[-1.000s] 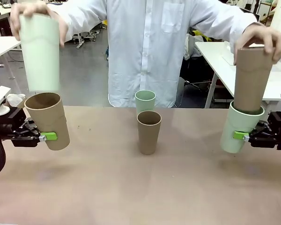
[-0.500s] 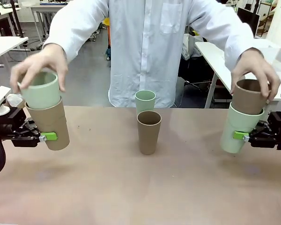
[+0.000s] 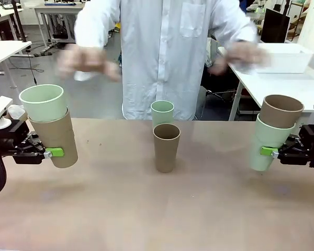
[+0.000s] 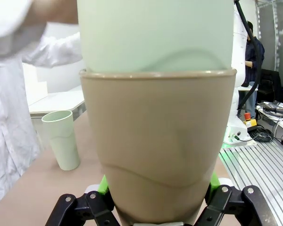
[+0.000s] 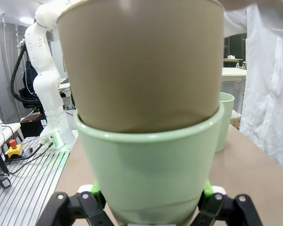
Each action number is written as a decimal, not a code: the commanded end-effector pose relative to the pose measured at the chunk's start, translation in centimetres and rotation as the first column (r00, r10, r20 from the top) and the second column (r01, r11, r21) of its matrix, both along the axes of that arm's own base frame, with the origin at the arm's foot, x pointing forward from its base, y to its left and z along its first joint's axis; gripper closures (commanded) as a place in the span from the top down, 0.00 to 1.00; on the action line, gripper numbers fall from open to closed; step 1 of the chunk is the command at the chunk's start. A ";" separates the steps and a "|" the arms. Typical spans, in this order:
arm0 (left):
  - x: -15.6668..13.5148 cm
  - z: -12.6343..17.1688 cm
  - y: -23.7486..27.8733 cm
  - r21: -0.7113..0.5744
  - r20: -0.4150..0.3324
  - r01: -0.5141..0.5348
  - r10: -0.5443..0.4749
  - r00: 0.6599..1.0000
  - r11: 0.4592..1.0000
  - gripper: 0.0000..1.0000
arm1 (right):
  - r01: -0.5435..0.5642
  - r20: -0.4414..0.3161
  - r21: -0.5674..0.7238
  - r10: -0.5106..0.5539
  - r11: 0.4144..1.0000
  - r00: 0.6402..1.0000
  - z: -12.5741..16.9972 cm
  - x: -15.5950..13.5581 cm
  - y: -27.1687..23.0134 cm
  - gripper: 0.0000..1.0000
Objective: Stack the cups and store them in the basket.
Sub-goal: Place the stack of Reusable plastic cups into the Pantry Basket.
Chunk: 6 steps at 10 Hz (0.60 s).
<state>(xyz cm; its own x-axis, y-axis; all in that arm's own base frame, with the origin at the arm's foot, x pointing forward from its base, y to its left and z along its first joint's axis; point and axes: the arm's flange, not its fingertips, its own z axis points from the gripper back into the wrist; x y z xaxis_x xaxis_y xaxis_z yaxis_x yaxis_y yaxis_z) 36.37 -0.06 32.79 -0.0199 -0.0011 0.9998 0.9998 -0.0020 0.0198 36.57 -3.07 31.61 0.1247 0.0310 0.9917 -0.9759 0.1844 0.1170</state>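
My left gripper (image 3: 60,152) is shut on a tan cup (image 3: 55,133) held above the table at the left, with a mint cup (image 3: 43,103) nested in it. My right gripper (image 3: 261,152) is shut on a mint cup (image 3: 267,136) at the right, and a tan cup (image 3: 280,111) sits inside that one. In the left wrist view the green pads of the gripper (image 4: 158,188) press the tan cup (image 4: 158,141). In the right wrist view the gripper (image 5: 151,193) clamps the mint cup (image 5: 151,165). A tan cup (image 3: 166,147) and a mint cup (image 3: 162,113) stand upright mid-table. The white basket (image 3: 285,58) rests on a side table behind.
The person stands at the far edge, both hands blurred and raised at chest height, one hand (image 3: 240,54) next to the basket. Bare table lies in front of the middle cups and between them and each held stack.
The person pushed a mint cup down into my left tan cup and a tan cup into my right mint cup, then let go and drew both hands back. Neither arm moved.
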 end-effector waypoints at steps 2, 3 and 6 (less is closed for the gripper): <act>0.0 0.4 0.0 -0.007 0.004 -0.003 0.003 1.000 1.000 0.83 | -0.002 0.002 -0.001 0.002 1.000 1.000 0.2 0.0 0.1 0.86; 0.0 0.4 0.0 -0.007 0.004 -0.003 0.003 1.000 1.000 0.83 | -0.002 0.002 -0.001 0.002 1.000 1.000 0.2 0.0 0.1 0.86; 0.0 0.4 0.0 -0.007 0.004 -0.003 0.003 1.000 1.000 0.83 | -0.002 0.002 -0.001 0.002 1.000 1.000 0.2 0.0 0.1 0.86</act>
